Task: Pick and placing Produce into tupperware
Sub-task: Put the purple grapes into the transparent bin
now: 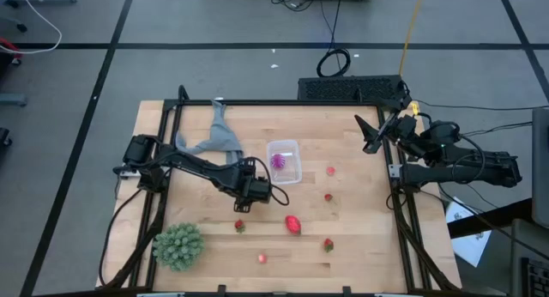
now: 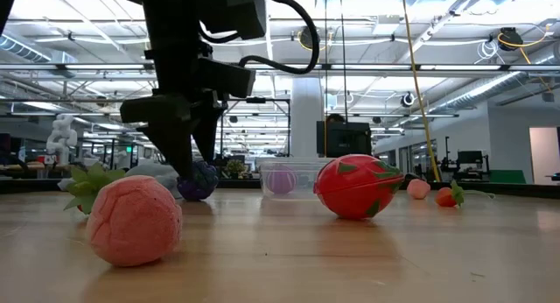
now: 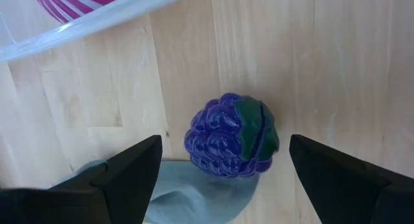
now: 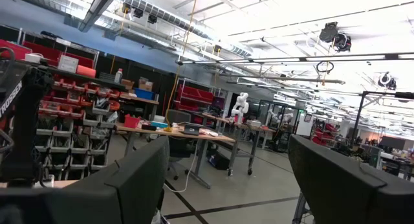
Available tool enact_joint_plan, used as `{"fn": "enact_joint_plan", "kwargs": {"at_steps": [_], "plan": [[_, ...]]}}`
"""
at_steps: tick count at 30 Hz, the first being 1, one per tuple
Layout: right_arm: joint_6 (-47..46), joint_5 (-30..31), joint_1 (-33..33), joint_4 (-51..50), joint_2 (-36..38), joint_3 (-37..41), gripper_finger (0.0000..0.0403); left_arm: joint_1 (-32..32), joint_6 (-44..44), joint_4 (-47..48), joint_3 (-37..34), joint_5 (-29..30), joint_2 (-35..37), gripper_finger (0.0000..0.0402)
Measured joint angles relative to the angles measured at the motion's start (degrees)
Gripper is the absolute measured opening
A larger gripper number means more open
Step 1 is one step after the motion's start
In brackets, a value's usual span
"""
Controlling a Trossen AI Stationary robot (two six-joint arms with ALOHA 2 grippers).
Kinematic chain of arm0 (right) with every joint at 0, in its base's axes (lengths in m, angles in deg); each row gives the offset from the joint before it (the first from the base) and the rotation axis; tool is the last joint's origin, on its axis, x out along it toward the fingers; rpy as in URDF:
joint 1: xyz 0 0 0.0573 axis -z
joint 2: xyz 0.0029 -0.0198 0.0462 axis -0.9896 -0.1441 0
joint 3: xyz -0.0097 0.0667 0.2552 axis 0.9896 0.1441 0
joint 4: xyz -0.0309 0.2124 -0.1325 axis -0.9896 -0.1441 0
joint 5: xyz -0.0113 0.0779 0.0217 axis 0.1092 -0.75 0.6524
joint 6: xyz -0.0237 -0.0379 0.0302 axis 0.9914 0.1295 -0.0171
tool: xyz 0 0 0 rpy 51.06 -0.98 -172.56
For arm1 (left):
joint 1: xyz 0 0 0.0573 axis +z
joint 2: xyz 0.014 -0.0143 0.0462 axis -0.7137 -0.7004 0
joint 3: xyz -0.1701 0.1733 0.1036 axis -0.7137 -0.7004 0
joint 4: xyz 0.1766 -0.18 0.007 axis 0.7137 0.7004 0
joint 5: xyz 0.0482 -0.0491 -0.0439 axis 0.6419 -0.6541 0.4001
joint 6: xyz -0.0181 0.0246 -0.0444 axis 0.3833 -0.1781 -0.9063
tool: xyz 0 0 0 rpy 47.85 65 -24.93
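Near the table's centre, the left gripper (image 1: 257, 188) stands over a blue-purple berry (image 3: 231, 136), fingers spread wide on either side of it and gripping nothing. At the berry's 1 o'clock sits the tupperware (image 1: 284, 160), a magenta spiky fruit (image 1: 278, 161) already inside. Red berries lie scattered from 3 to 6 o'clock of the container, a larger red-pink fruit (image 1: 293, 224) among them. Off at the table's 3 o'clock edge, the right gripper (image 1: 371, 136) waits, wide open and empty.

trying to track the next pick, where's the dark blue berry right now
In the left wrist view the dark blue berry sits on the wood between the open left gripper fingers, just short of the tupperware rim.
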Motion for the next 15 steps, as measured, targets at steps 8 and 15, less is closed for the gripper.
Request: {"fn": "enact_joint_plan", "kwargs": {"at_steps": [8, 15], "plan": [[0.00, 0.00, 0.00, 0.00, 0.00, 0.02, 0.0309, 0.43, 1.33, -1.94, -1.39, -1.55, 0.04, 0.0347], [0.00, 0.00, 0.00, 0.00, -0.01, 0.01, 0.0309, 0.43, 1.46, -6.25, -5.19, -1.64, 0.02, 0.0347]]}}
